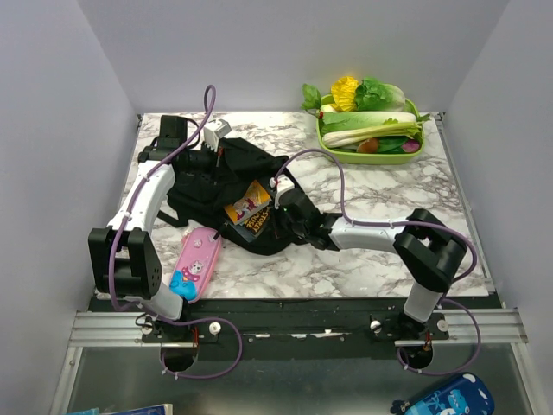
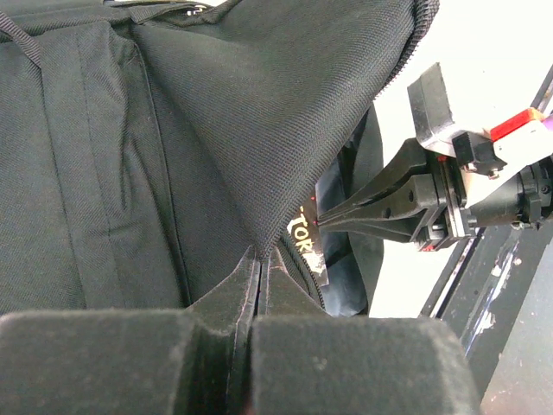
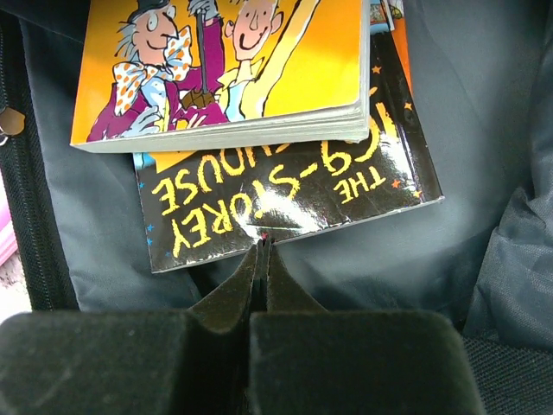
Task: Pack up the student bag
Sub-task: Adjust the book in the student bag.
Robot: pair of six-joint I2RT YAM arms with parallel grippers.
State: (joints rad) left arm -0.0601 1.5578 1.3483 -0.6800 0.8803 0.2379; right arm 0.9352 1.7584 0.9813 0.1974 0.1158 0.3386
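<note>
The student bag lies on the marble counter at about 9 o'clock from its centre, mouth open toward 5 o'clock. The left gripper has its fingers clamped on a fold of the bag's black fabric, lifting the flap. The right gripper has its fingers pressed together, tips against the near edge of the black paperback; whether they pinch that edge or only touch it I cannot tell. The step looks like seating the books on the grey lining. To do it well, keep the flap held high and taut, and push low along the lining so the yellow book on top rides in too instead of sliding off. Counted: one bag, two books, one pink pencil case at the bag's 7 o'clock, and one green tray of vegetables at the counter's 1 o'clock.
</note>
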